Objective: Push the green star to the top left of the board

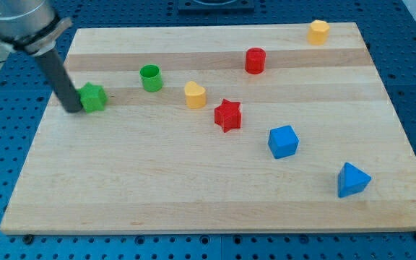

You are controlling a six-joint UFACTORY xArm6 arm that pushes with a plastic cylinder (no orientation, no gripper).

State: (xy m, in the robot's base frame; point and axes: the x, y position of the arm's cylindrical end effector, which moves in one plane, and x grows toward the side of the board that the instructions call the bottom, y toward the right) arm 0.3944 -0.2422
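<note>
The green star (92, 97) lies on the wooden board (193, 180) near its left edge, a little above mid-height. My tip (73, 110) stands on the board just left of the star and touches its left side. The dark rod rises from the tip toward the view's top left corner.
A green cylinder (150, 77) stands right of the star. Further right are a yellow block (195, 94), a red star (227, 115) and a red cylinder (255, 61). A yellow block (318, 32) sits at the top right. A blue cube (283, 141) and a blue pyramid (352, 180) are at the lower right.
</note>
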